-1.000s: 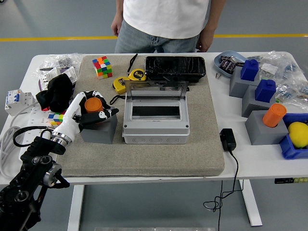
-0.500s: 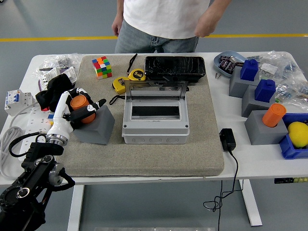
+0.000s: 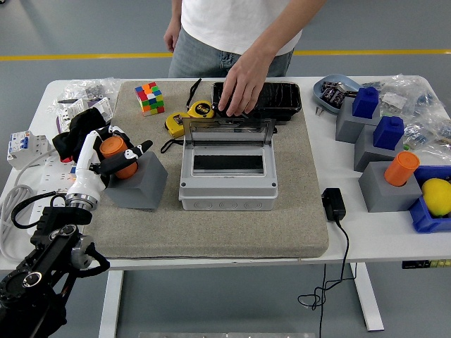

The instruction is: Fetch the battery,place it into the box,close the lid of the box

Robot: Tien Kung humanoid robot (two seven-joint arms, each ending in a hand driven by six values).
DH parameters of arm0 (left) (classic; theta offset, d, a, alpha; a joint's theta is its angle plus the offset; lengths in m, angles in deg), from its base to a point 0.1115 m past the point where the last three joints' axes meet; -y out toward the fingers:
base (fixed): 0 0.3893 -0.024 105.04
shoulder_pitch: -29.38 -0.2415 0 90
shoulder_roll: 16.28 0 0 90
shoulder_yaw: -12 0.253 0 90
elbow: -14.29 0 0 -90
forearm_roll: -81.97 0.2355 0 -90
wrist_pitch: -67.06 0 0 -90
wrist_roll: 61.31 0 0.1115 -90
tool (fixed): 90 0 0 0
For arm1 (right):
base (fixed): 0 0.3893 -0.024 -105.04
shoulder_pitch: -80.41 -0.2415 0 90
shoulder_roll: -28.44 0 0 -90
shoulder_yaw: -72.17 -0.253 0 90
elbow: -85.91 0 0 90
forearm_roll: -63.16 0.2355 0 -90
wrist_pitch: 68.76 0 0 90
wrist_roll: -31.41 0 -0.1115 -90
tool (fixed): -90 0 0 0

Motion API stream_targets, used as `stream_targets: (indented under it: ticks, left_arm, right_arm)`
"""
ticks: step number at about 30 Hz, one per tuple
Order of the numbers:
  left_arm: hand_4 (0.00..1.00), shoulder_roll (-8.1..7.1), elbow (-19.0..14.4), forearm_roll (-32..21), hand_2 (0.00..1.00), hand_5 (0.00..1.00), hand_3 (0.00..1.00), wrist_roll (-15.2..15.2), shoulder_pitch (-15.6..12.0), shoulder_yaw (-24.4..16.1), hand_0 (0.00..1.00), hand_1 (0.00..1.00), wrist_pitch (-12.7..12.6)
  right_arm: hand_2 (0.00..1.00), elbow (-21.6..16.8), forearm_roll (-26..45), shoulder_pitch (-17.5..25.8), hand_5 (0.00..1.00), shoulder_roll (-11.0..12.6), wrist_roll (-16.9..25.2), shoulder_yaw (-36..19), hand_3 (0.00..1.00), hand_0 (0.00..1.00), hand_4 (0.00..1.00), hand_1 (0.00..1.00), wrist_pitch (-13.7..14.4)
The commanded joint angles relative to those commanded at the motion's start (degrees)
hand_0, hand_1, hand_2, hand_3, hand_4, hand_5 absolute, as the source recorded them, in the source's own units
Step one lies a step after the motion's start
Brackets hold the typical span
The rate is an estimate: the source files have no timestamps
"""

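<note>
One hand does the work here: my left hand (image 3: 116,156) is clamped around the orange battery (image 3: 114,152), fingers wrapped over its sides, lifting it tilted out of the grey holder block (image 3: 141,184) on the beige mat (image 3: 296,211). The tilt, I judge, comes from drawing it up and leftward out of the socket. My right arm is not in view.

Just right of the block sits the grey box (image 3: 227,177), its clear lid (image 3: 227,132) standing open at the back so the dark opening faces up, ready to take the battery. Behind it a person's hand (image 3: 243,81) rests on the black tray (image 3: 259,97), fingertips near the lid's top edge, perhaps steadying things. A second orange battery (image 3: 401,168) stands in a holder at far right, well apart.
</note>
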Motion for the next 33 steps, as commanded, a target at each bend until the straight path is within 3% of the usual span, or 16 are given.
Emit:
stream_targets:
  ticks: [11, 12, 13, 18, 19, 24, 25, 30, 31, 33]
  left_arm:
    - [0.998, 0.80, -6.1, 4.3, 0.035, 0.002, 0.056, -1.1, 2.1, -0.7, 0.013, 0.002, -0.8]
    - [0.998, 0.74, -7.0, 5.3, 0.035, 0.002, 0.056, -1.5, 2.3, -0.9, 0.013, 0.002, -0.7]
    - [0.998, 0.63, -7.9, 6.8, 0.029, 0.065, 0.044, -1.8, 2.5, -1.0, 0.013, 0.002, -0.5]
    - [0.998, -0.73, -13.1, 17.3, 0.029, 0.065, 0.044, -3.7, 4.0, -0.4, 0.013, 0.002, -0.1]
    - [0.998, -1.33, -13.9, 19.4, 0.014, 0.262, 0.020, -4.2, 4.6, 0.5, 0.013, 0.002, -0.1]
    - [0.998, -4.45, -16.1, 31.0, 0.014, 0.262, 0.020, -6.4, 8.5, 7.2, 0.013, 0.002, -0.7]
    - [0.998, -4.80, -16.2, 33.2, 0.004, 0.538, 0.004, -6.5, 9.2, 8.5, 0.019, 0.002, -0.7]
    - [0.998, -5.07, -13.3, 43.6, 0.004, 0.538, 0.004, -7.1, 13.9, 15.9, 0.019, 0.002, 0.6]
    - [0.932, -4.69, -12.0, 44.6, 0.003, 0.669, 0.003, -7.1, 15.0, 17.4, 0.020, 0.002, 1.2]
    - [0.932, -4.18, -10.2, 45.5, 0.003, 0.669, 0.003, -7.2, 16.4, 20.0, 0.020, 0.002, 1.7]
  right_arm:
    - [0.753, 0.0, 0.0, -0.2, 0.998, 0.0, 0.0, -0.1, 0.807, 0.843, 0.998, 0.765, 0.1]
    - [0.753, 0.0, 0.0, -0.2, 0.998, 0.0, 0.0, -0.2, 0.807, 0.843, 0.998, 0.765, 0.1]
    - [0.752, 0.0, -0.1, -0.2, 0.998, 0.0, 0.0, -0.3, 0.807, 0.843, 0.998, 0.765, 0.1]
    - [0.752, 0.1, -0.2, -0.3, 0.998, 0.0, 0.1, -0.7, 0.807, 0.843, 0.998, 0.765, 0.0]
    - [0.753, 0.1, -0.3, -0.3, 0.998, 0.0, 0.1, -0.8, 0.807, 0.842, 0.998, 0.766, 0.0]
    - [0.753, 0.1, -0.5, -0.7, 0.998, 0.2, 0.2, -1.1, 0.807, 0.842, 0.998, 0.766, 0.2]
    - [0.752, 0.1, -0.5, -0.8, 0.998, 0.3, 0.2, -1.2, 0.807, 0.843, 0.998, 0.766, 0.2]
    - [0.752, 0.2, -0.9, -0.9, 0.998, 0.5, 0.1, -1.7, 0.807, 0.843, 0.998, 0.766, 0.3]
    - [0.752, 0.3, -1.0, -1.0, 0.998, 0.5, 0.1, -1.7, 0.807, 0.842, 0.998, 0.765, 0.3]
    - [0.752, 0.2, -0.9, -1.1, 0.998, 0.6, 0.1, -1.5, 0.807, 0.842, 0.998, 0.765, 0.3]
